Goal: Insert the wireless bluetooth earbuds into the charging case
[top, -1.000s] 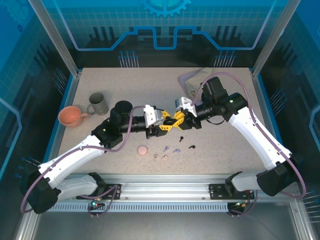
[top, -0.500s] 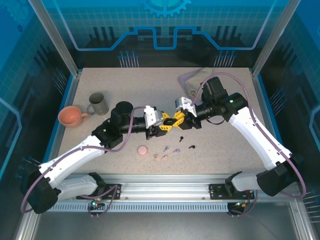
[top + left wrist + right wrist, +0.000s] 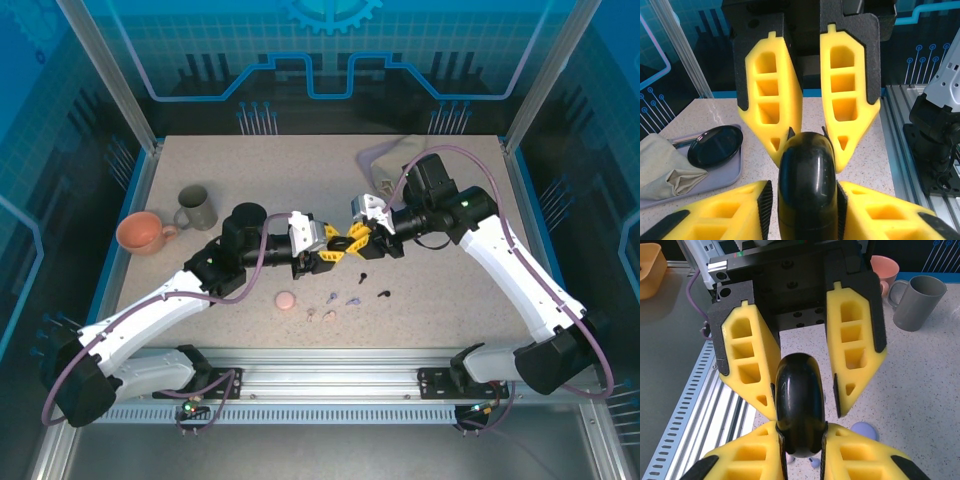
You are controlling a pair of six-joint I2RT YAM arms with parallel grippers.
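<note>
1. By the left edge of the counter [image 3: 270,170] stand an orange cup [image 3: 140,232] and, just beside it, a grey mug [image 3: 197,208].
2. The left hand [image 3: 332,251] reaches to mid-counter. It is closing around the black charging case [image 3: 807,185], and its wrist view shows its pads on either side of the case, not yet tight on it.
3. A round pink case [image 3: 286,300] lies toward the near edge.
4. Right of it, loose on the counter and outside any case, lie two pale pink earbuds [image 3: 311,314], two lavender earbuds [image 3: 352,300] and two black earbuds [image 3: 384,293].
5. The right hand [image 3: 354,239] meets the left one and is clamped tight on the same black charging case, which it holds edge-on between them.
6. At the far right corner a grey tray [image 3: 732,172] carries a crumpled cloth [image 3: 665,167] and a black disc [image 3: 715,146].
</note>
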